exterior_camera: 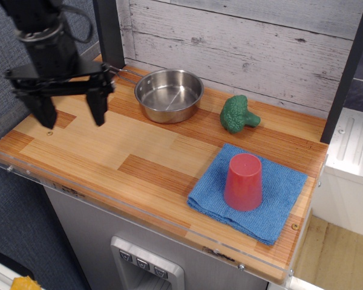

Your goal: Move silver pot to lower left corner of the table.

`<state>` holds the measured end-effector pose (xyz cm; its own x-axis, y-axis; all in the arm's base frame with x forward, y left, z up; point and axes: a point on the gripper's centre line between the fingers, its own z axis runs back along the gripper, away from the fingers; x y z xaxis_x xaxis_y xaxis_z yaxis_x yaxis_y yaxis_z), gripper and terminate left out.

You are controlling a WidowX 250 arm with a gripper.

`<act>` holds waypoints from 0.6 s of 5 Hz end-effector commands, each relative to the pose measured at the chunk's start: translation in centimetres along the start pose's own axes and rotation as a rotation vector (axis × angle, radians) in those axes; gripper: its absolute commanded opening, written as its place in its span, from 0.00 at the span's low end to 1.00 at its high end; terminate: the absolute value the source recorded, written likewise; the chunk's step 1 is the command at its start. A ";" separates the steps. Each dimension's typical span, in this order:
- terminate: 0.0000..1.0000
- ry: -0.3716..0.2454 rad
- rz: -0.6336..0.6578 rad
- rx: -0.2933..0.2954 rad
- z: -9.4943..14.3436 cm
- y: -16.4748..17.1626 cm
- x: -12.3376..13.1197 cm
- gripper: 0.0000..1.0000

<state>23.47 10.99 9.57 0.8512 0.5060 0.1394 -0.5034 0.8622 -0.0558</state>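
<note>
The table (127, 151) runs from 9 o'clock toward 5 o'clock, wood planks with a clear strip along its near edge. The silver pot (169, 95) sits empty at about 12 o'clock, its wire handle pointing toward 10 o'clock. At 10 o'clock the black gripper (72, 112) hangs over the table's left end, fingers spread wide and holding nothing. A green broccoli (237, 114) lies at 2 o'clock. At 4 o'clock an upturned red cup (243, 181) stands on a blue cloth (278, 199).
</note>
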 end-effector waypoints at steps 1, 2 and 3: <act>0.00 -0.057 0.220 -0.043 0.0 -1.4 4.4 1.00; 0.00 -0.095 0.297 -0.001 -0.8 -2.4 6.2 1.00; 0.00 -0.083 0.316 -0.021 -2.2 -3.6 8.0 1.00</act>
<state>31.94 11.57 7.06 0.6429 0.7523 0.1440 -0.7464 0.6575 -0.1028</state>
